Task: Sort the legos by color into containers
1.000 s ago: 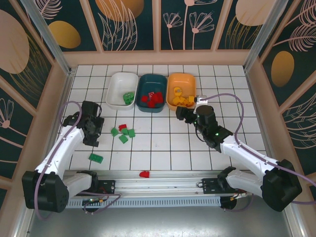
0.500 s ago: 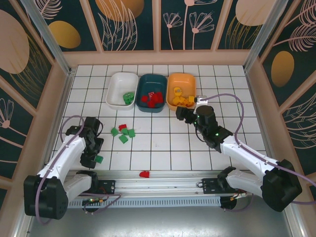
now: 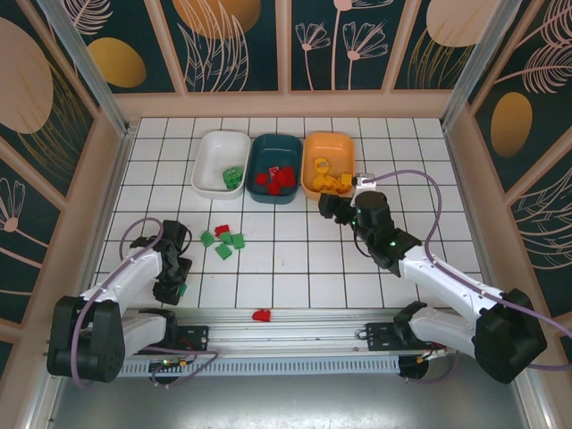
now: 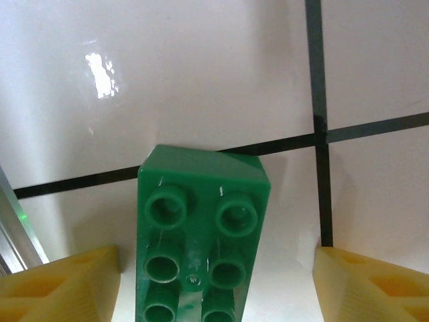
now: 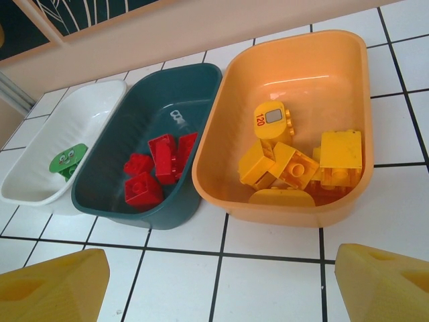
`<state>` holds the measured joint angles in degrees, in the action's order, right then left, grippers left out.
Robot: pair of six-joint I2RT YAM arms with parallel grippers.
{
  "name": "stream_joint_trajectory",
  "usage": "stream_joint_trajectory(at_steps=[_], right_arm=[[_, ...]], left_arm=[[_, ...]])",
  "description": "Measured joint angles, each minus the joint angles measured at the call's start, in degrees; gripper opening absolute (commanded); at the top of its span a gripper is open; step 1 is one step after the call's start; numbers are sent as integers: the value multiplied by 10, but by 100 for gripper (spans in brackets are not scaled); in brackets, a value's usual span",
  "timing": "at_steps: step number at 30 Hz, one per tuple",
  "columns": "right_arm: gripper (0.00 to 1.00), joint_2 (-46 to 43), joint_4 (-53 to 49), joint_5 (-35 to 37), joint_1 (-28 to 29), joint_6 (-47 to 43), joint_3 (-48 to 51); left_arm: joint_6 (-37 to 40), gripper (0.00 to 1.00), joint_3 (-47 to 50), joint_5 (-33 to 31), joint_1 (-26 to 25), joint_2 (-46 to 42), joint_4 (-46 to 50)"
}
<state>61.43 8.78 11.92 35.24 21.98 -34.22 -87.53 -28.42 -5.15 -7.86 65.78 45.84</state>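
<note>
A green lego (image 4: pixel 201 235) lies studs-up on the tile between the yellow fingers (image 4: pixel 60 288) of my left gripper (image 4: pixel 214 295), which is open with a gap on each side. From above, the left gripper (image 3: pixel 172 284) hangs low over that green lego (image 3: pixel 181 289) at the near left. My right gripper (image 3: pixel 329 207) is open and holds nothing, just in front of the orange tray (image 3: pixel 331 137). The orange tray (image 5: pixel 301 74) holds yellow legos (image 5: pixel 295 164), the teal tray (image 5: pixel 114 154) red ones (image 5: pixel 157 168), the white tray (image 5: pixel 40 168) green ones.
Four green legos (image 3: pixel 225 243) and a small red one (image 3: pixel 222 230) lie in a loose group left of centre. A lone red lego (image 3: pixel 261 315) sits at the near edge by the rail. Wooden walls close in the tiled floor.
My left arm has swung back toward the near left and dropped over the green lego, which now lies between its open fingers. The right arm has not moved.
</note>
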Motion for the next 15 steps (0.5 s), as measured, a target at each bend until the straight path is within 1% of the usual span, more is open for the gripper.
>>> stream_joint_trajectory(at_steps=[3, 7, 13, 15], right_arm=[[88, 0, 0, 0, 0, 0, 0], [88, 0, 0, 0, 0, 0, 0], [88, 0, 0, 0, 0, 0, 0], [88, 0, 0, 0, 0, 0, 0]], left_arm=[[7, 46, 4, -8, 0, -7, -2], [20, 38, 8, -15, 0, -14, -3], [55, 37, 3, -20, 0, -10, -7], [68, 36, -4, -29, 0, -4, -36]])
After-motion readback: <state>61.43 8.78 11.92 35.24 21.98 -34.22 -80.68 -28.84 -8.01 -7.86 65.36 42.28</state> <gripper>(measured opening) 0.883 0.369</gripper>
